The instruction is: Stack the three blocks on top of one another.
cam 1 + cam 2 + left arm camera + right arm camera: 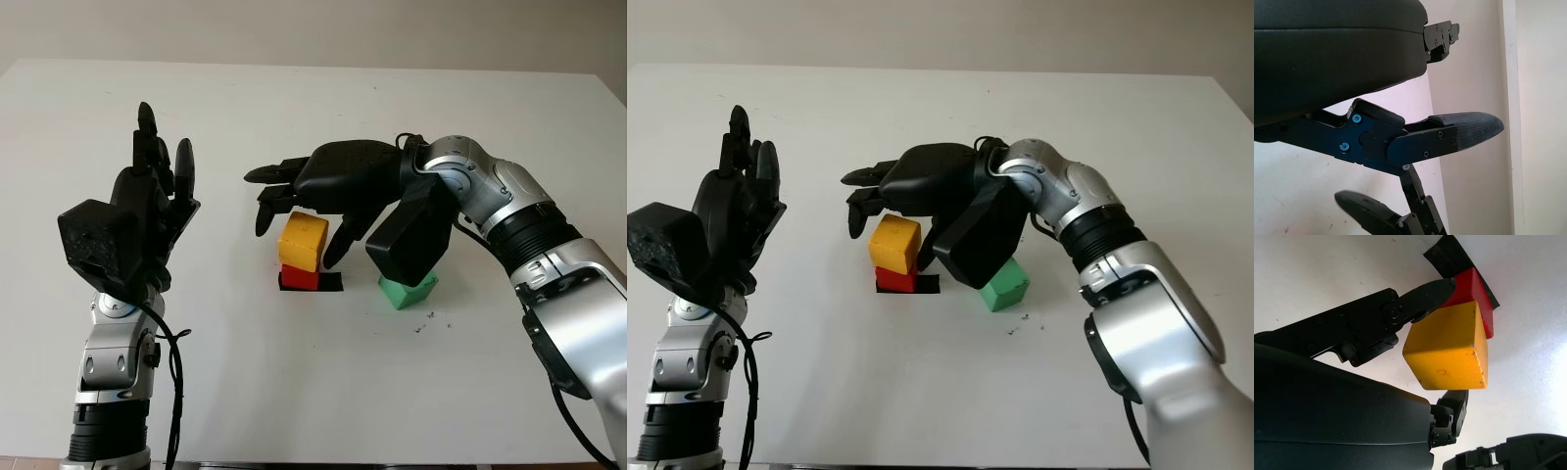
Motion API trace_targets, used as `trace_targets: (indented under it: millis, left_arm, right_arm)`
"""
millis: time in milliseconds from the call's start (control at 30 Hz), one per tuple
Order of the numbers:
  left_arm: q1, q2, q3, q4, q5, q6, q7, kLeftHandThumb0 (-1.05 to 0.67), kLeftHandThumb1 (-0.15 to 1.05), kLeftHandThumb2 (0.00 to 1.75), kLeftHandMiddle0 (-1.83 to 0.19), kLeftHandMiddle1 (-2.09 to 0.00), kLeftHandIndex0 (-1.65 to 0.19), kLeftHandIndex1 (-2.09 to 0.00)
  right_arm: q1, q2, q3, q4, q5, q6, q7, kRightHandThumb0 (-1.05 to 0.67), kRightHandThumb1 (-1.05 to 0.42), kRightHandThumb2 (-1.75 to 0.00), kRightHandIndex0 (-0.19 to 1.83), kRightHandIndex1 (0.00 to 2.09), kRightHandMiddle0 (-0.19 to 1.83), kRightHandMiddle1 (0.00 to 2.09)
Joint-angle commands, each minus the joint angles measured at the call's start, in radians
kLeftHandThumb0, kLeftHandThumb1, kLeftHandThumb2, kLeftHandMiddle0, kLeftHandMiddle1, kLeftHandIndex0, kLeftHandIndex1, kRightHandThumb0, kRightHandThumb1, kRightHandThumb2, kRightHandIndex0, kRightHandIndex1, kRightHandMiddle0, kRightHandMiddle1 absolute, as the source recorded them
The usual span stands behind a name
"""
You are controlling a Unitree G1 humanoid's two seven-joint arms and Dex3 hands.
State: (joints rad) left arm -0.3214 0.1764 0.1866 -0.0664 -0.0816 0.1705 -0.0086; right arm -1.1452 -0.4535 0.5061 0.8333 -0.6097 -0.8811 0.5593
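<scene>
Stack status: 2 blocks stacked, 1 apart.
The yellow block point(303, 241) sits slightly skewed on the red block point(300, 279), which lies on a black tape mark point(329, 283) on the white counter point(313, 372). The right hand point(312, 196) arches over the stack, its fingers point(1425, 293) flanking the yellow block loosely, gripping nothing. The green block point(1004, 287) stands just beside. The left hand point(157, 196) is raised, open.

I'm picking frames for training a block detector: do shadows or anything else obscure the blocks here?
Left eye view: the right robot hand shades the yellow block and red block; its wrist camera covers part of the green block. Right wrist view: yellow block evenly lit, no glare.
</scene>
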Motion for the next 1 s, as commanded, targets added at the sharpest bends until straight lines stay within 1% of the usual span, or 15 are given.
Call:
trace_targets:
  millis: [0,33,67,200,300,367,433,567,633,767,867,967]
  left_arm:
    - [0.006,-0.002,-0.004,-0.02,0.003,-0.003,0.003,-0.76,1.05,0.61,0.19,0.0,0.19,0.0]
    - [0.006,-0.001,-0.004,-0.02,0.004,-0.002,0.003,-0.76,1.05,0.61,0.19,0.0,0.19,0.0]
    - [0.003,0.001,-0.004,-0.016,0.005,-0.001,0.003,-0.76,1.05,0.61,0.19,0.0,0.19,0.0]
    - [-0.002,-0.002,-0.002,-0.012,0.003,-0.002,0.004,-0.76,1.05,0.61,0.19,0.0,0.19,0.0]
    - [0.0,-0.004,-0.002,-0.016,-0.001,-0.001,0.003,-0.75,1.05,0.62,0.19,0.0,0.19,0.0]
    - [0.002,-0.001,-0.002,-0.017,-0.001,0.001,0.0,-0.76,1.05,0.61,0.19,0.0,0.19,0.0]
    - [0.002,-0.001,-0.002,-0.017,-0.001,0.0,0.001,-0.77,1.05,0.61,0.19,0.0,0.19,0.0]
    - [0.009,0.0,-0.002,-0.025,0.006,0.002,0.007,-0.77,1.05,0.61,0.19,0.0,0.19,0.0]
    - [0.01,0.003,0.0,-0.026,0.008,0.004,0.008,-0.77,1.05,0.61,0.19,-0.01,0.19,0.0]
    - [0.01,0.003,0.004,-0.029,0.003,0.008,0.005,-0.78,1.05,0.6,0.19,-0.01,0.19,-0.01]
    - [0.004,0.002,0.006,-0.021,-0.002,0.005,0.002,-0.78,1.05,0.6,0.19,0.0,0.19,0.0]
    - [0.0,0.006,0.004,-0.013,0.001,-0.001,-0.001,-0.78,1.05,0.61,0.19,0.0,0.19,0.0]
  right_arm:
    - [-0.016,-0.016,0.007,-0.005,-0.01,0.001,0.003,-0.6,-0.91,-0.05,-0.16,0.02,-0.11,0.54]
    - [-0.019,-0.019,0.01,-0.009,-0.018,0.0,0.004,-0.61,-0.91,-0.06,-0.17,0.01,-0.15,0.51]
    - [-0.021,-0.023,0.012,-0.013,-0.022,0.001,0.009,-0.63,-0.91,-0.05,-0.18,0.0,-0.18,0.42]
    - [-0.024,-0.041,0.013,-0.026,-0.032,-0.017,0.011,-0.66,-0.9,-0.05,-0.19,0.0,-0.19,0.21]
    - [-0.023,-0.058,0.003,-0.049,-0.009,-0.007,0.051,-0.69,-0.9,-0.05,-0.19,0.0,-0.19,0.05]
    - [-0.021,-0.075,-0.012,-0.066,0.017,-0.01,0.07,-0.7,-0.9,-0.05,-0.19,0.0,-0.19,0.01]
    - [-0.015,-0.102,-0.039,-0.108,0.058,0.016,0.103,-0.71,-0.9,-0.05,-0.19,0.0,-0.19,0.0]
    - [0.035,-0.172,-0.152,-0.24,0.22,0.122,0.165,-0.71,-0.92,-0.06,-0.19,0.0,-0.17,0.02]
    - [0.067,-0.207,-0.217,-0.303,0.29,0.176,0.165,-0.71,-0.93,-0.06,-0.19,0.0,-0.15,0.03]
    - [0.138,-0.264,-0.335,-0.399,0.387,0.265,0.147,-0.75,-0.93,-0.06,-0.19,0.0,-0.07,0.07]
    - [0.219,-0.322,-0.422,-0.495,0.446,0.36,0.147,-0.77,-0.92,-0.05,-0.19,0.01,-0.03,0.09]
    - [0.306,-0.369,-0.492,-0.587,0.49,0.459,0.154,-0.73,-0.91,-0.05,-0.18,0.03,-0.03,0.09]
